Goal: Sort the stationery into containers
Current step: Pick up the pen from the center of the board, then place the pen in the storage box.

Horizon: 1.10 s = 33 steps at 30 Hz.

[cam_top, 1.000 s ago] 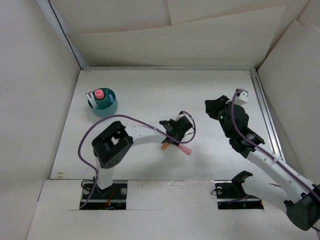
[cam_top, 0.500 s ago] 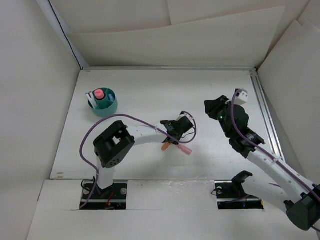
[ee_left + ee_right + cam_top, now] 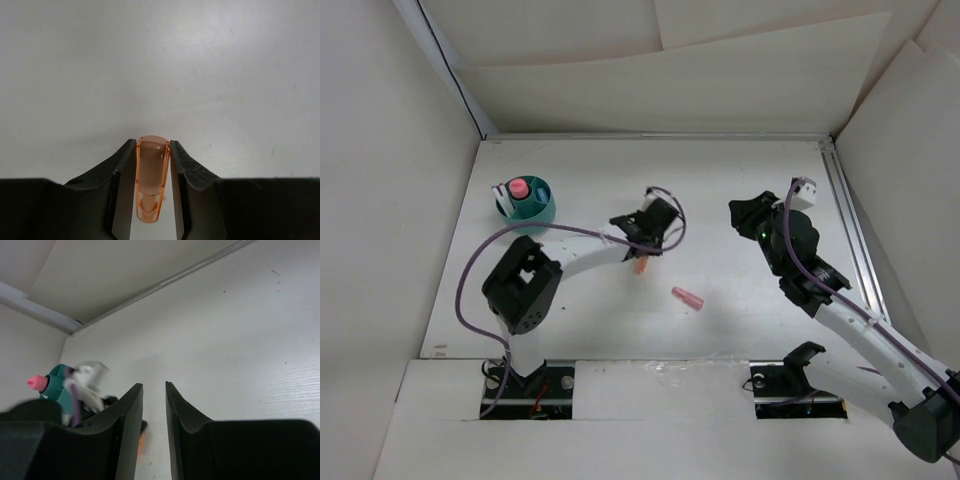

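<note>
Left claw (image 3: 153, 146) is pinched onto the short orange piece (image 3: 151, 172), whose long axis runs along the fingers. Teal cup (image 3: 540, 214) lies far-left of it, and the left arm is nearer. Right claw (image 3: 154, 390) is slightly parted and empty. Pink piece (image 3: 687, 298) is loose on the worktop (image 3: 740, 180).

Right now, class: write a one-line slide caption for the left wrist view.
Left gripper shut on a short translucent orange piece, with the white table beyond.
</note>
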Each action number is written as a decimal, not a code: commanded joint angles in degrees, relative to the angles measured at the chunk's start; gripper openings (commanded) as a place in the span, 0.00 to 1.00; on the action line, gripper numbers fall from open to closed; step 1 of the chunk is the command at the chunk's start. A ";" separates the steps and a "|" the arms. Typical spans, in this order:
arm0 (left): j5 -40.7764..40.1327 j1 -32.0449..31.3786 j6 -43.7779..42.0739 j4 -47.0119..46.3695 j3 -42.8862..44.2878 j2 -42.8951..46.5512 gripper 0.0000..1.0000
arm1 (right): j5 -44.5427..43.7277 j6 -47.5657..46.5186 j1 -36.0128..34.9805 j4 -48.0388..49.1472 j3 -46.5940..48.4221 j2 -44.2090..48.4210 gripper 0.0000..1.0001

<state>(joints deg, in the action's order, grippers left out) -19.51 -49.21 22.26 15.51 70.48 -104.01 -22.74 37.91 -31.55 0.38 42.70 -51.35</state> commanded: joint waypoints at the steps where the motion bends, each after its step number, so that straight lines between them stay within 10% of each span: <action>1: -0.53 7.36 5.32 -4.86 2.02 9.25 0.00 | -0.11 -0.47 0.26 0.76 2.65 0.90 0.31; 12: -13.24 24.42 11.58 -14.72 9.57 11.02 0.06 | -0.11 -0.47 0.26 0.76 2.65 0.90 0.31; 33: -30.50 37.35 -6.26 -21.22 15.31 0.13 0.09 | 0.95 -1.00 0.26 1.29 2.65 0.90 0.31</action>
<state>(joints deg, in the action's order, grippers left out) -47.13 -11.18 19.40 -1.98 86.72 -104.14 -22.22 37.71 -31.55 0.40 42.70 -51.35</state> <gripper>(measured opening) 0.248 0.307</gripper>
